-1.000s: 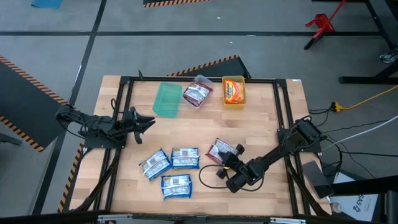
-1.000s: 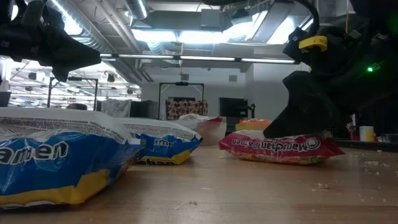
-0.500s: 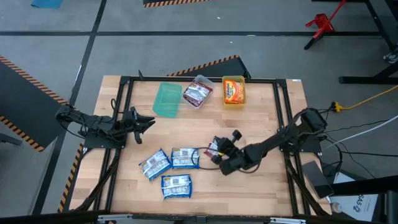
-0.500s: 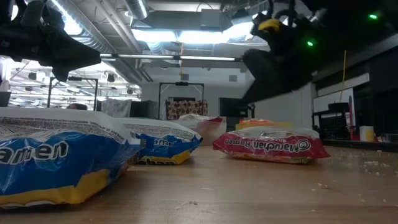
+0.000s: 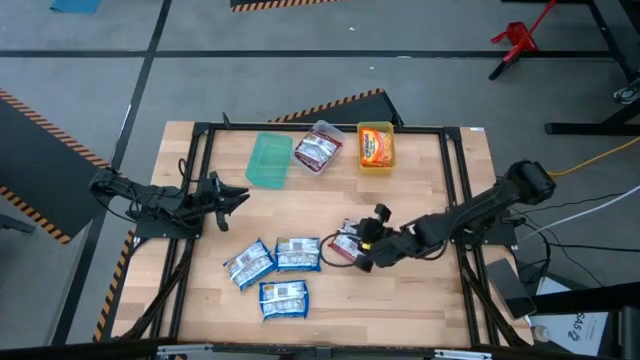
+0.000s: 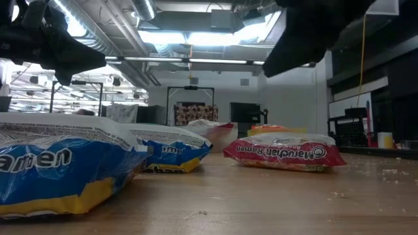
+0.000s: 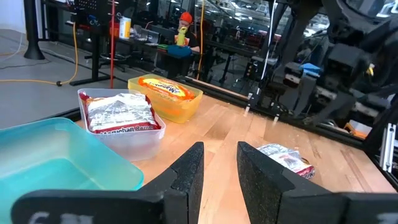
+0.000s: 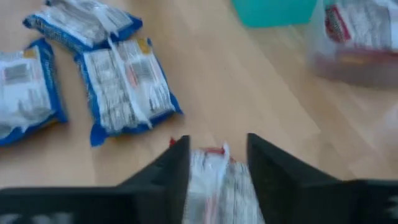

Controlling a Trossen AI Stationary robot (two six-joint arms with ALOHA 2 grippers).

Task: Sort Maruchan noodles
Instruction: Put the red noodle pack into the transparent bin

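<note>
Centre-right of high view: right gripper [image 5: 362, 243] over red packet [image 5: 347, 243], jaws parted well above it, holding nothing; left gripper [image 5: 238, 196] open, far.

Pale wood-grain table [image 5: 420, 180] framed in black. At the far edge stand a teal-green bin [image 5: 268, 160], a clear bin [image 5: 320, 148] holding a maroon and white packet [image 5: 317, 151], and a yellow bin [image 5: 376, 146] holding an orange packet [image 5: 376, 148]. Three blue packets [image 5: 273, 270] with white centres lie near left. A red packet [image 5: 348, 244] with a white label lies mid-table.
</note>
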